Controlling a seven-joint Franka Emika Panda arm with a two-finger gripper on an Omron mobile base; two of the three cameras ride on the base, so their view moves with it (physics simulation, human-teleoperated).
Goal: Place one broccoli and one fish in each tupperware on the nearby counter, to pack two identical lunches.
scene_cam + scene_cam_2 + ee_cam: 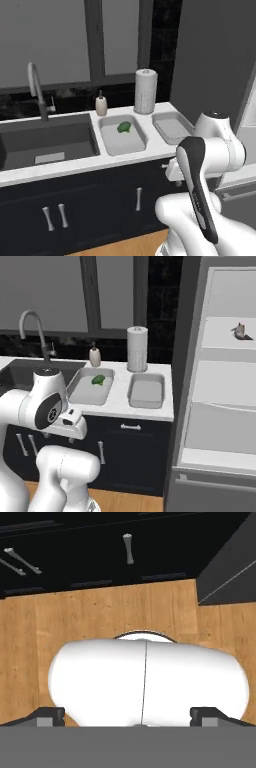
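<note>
Gripper (131,714) hangs low in front of the cabinets, pointing down at the wood floor (30,637); its two tips sit far apart at either side of the hand view, jaws wide open and holding nothing. Dark cabinet fronts (90,552) with pale handles (129,548) lie ahead of the gripper, past the floor. The bench (150,147), white with grey veins, runs above and beyond the gripper. On it are two grey trays side by side, apart from each other: the left tray (122,142) holds one green broccoli (124,127) near its far end; the right tray (146,391) looks bare inside. No fish can be made out in either tray. Behind the trays, against the wall, stand a paper towel roll (145,91) and a small soap bottle (101,104). Farther left of the trays is the dark sink (47,140) with its curved tap (36,87). To the right of the bench a fridge (220,396) stands open, and a small object (240,331) rests on an upper shelf, too small to identify.
</note>
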